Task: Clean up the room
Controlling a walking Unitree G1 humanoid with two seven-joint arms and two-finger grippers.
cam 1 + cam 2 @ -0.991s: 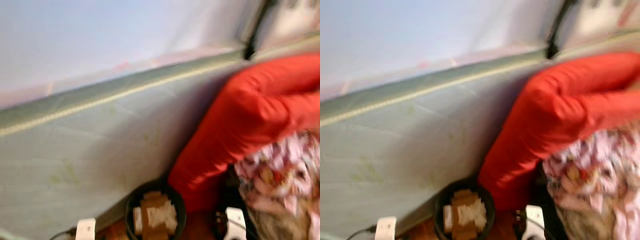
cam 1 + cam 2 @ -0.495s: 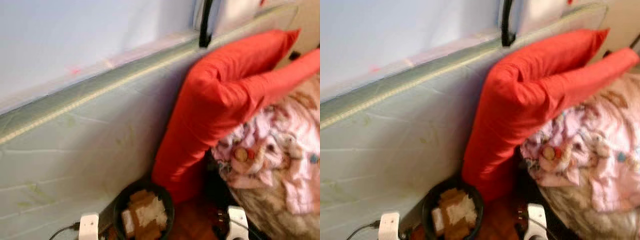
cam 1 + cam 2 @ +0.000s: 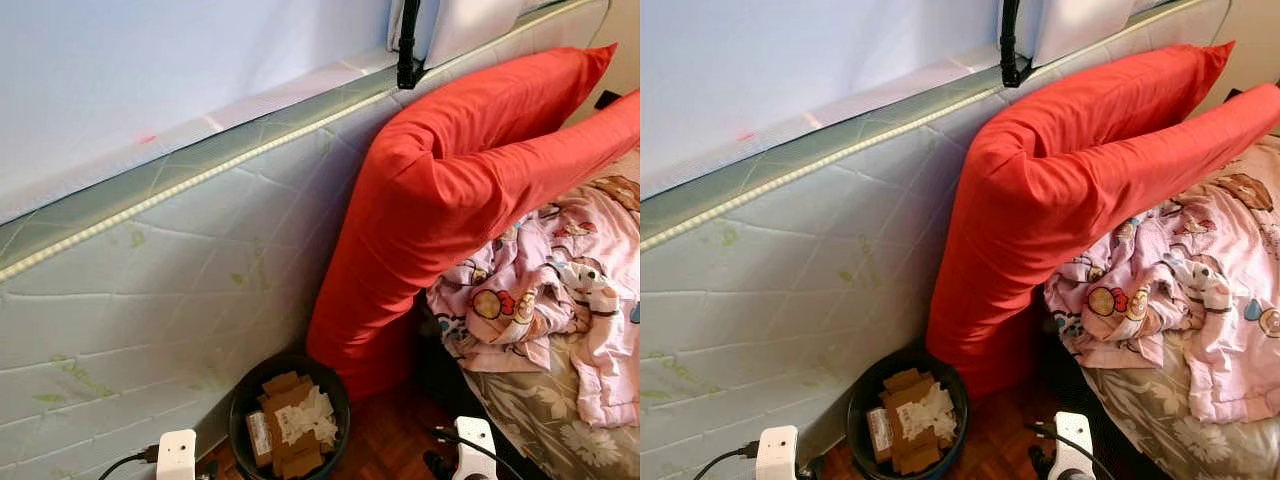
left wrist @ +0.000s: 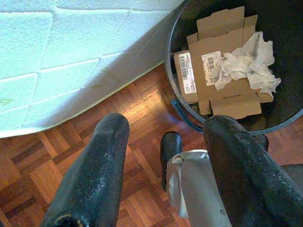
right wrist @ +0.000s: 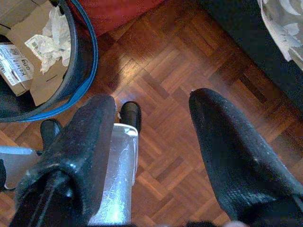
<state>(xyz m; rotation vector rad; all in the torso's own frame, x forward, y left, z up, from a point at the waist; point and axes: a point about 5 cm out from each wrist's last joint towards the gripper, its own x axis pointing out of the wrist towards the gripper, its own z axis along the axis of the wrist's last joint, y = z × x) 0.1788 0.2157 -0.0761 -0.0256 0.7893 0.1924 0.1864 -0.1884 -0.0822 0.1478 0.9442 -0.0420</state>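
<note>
Pillow (image 3: 470, 190) red, centre-right, soft, light, floppy: pinch a bunched fold | blanket (image 3: 545, 290) lower right, limp | left pincer (image 4: 161, 175), right pincer (image 5: 151, 137) both gaping, empty

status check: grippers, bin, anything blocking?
Left gripper open, empty, above floor beside the bin. Right gripper open, empty, over parquet. Bin holds cardboard and crumpled paper. Red pillow leans right behind it, mattress alongside.
</note>
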